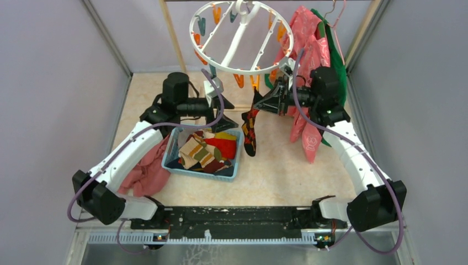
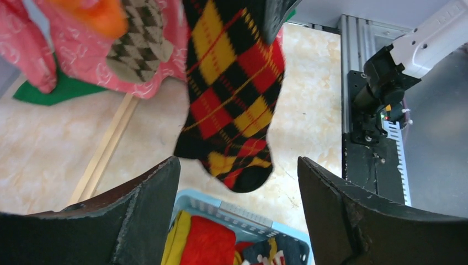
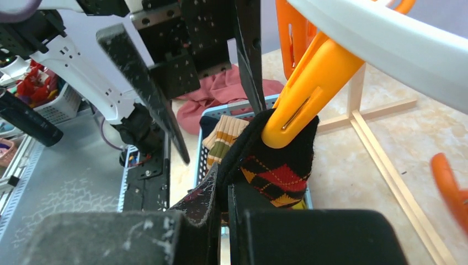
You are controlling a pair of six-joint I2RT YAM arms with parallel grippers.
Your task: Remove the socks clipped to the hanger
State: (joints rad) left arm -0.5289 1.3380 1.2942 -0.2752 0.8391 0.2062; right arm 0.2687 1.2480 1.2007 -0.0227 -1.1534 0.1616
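At the bottom of the top view the two arm bases sit on the near edge of the table (image 1: pixel 276 176). Just past the left base, a pinkish-red cloth heap (image 1: pixel 149 171) lies against the left side of a blue basket (image 1: pixel 172 152). The basket is piled with loose socks (image 1: pixel 207 149) in red, mustard, striped and navy.

Over the basket's far rim hangs the left end effector (image 2: pixel 237 163). Its fingers are wide apart and grip nothing. In its wrist view they fill the lower corners of the frame.

Right of it, at centre frame, the right end effector (image 1: pixel 259 104) is clamped on the cuff of a black, red and yellow argyle sock (image 1: pixel 250 132). The right wrist view shows its fingers pressed together on that cuff, directly under an orange clip (image 3: pixel 309 88) that bites the same cuff. The sock hangs down, its toe just beside the basket's right rim.

The clip dangles from the lower rim of the white ring hanger (image 1: pixel 243 70), tilted at top centre, with more orange and teal clips around it. In the upper left of the left wrist view, a brown-and-cream checkered sock (image 2: pixel 141 38) hangs beside the argyle one.

Farthest back, at upper right, hang a pink garment (image 1: pixel 306 49) and a green garment (image 1: pixel 338 66).
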